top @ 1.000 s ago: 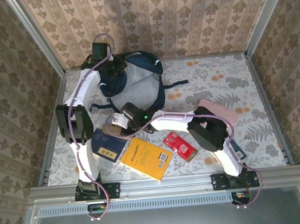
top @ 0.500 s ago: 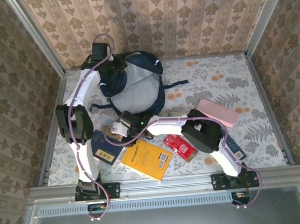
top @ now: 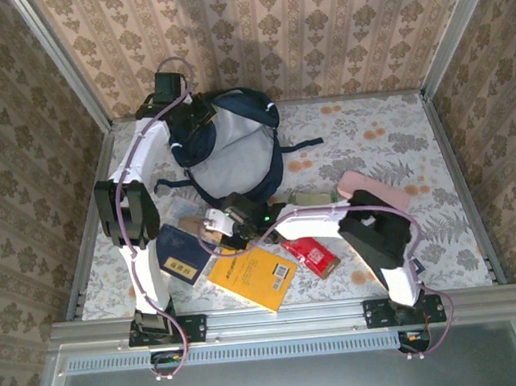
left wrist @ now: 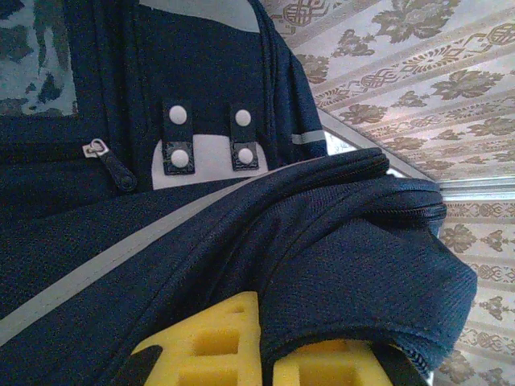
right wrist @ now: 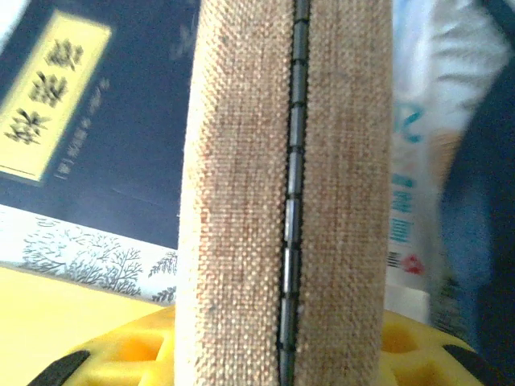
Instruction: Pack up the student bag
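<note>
Pouch (right wrist: pixel 282 161): clamped in right gripper (right wrist: pixel 282 346) over the book (top: pixel 180 253), beside the bag (top: pixel 233 155) lying back-left of centre on the table (top: pixel 397 146), rim pinched by left gripper (left wrist: pixel 265 346); we should lift, then slide it into the mouth.

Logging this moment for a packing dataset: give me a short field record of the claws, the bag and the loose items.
left claw: shut on student bag fabric
right claw: shut on tan woven pouch, held over dark blue book
bag state: open, pale lining showing
loose items: yellow book, red packet, pink case
</note>
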You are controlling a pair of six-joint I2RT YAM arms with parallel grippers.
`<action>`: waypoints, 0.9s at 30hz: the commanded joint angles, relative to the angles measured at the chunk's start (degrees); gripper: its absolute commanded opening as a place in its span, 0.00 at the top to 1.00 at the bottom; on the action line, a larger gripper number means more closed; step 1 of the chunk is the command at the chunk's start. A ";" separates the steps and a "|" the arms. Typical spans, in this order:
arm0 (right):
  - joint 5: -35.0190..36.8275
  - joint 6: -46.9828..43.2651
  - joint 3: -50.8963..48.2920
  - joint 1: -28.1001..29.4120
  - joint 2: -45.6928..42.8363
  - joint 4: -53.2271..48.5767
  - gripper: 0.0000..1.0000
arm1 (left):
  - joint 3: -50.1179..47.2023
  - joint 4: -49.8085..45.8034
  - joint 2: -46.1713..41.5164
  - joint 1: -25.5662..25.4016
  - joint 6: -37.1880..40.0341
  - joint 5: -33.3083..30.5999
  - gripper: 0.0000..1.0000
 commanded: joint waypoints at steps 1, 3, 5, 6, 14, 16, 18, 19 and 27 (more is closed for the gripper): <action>1.80 6.18 -5.31 -1.95 -7.81 10.76 0.89 | 4.62 0.14 -2.64 1.11 -0.95 -2.42 1.00; 2.58 10.57 -8.54 -2.99 -10.17 12.66 0.93 | 4.81 -0.17 -3.93 1.06 -0.78 -3.10 1.00; 4.87 14.51 -10.90 -3.56 -11.36 12.74 1.00 | 4.41 -0.35 -5.71 1.10 -0.55 -3.83 1.00; 5.77 15.91 -11.57 -3.71 -11.38 12.35 1.00 | 4.22 -0.27 -6.59 1.02 -0.40 -4.05 1.00; 13.20 24.29 -12.43 -8.23 -10.22 8.71 1.00 | 0.19 -1.15 -16.28 -1.41 3.05 -8.23 1.00; 13.26 25.65 -11.89 -10.22 -10.10 7.11 1.00 | -1.82 -0.66 -18.94 -2.16 3.32 -9.18 1.00; 14.80 27.30 -10.71 -12.42 -10.02 4.62 1.00 | -2.78 -0.90 -21.10 -3.20 4.13 -10.79 1.00; 15.01 28.02 -10.06 -13.62 -10.17 3.48 1.00 | -2.79 -1.48 -21.94 -4.01 5.06 -12.06 1.00; 1.81 31.41 2.26 -18.10 -8.52 -9.09 1.00 | -0.46 -3.67 -22.71 -9.17 18.12 -16.04 1.00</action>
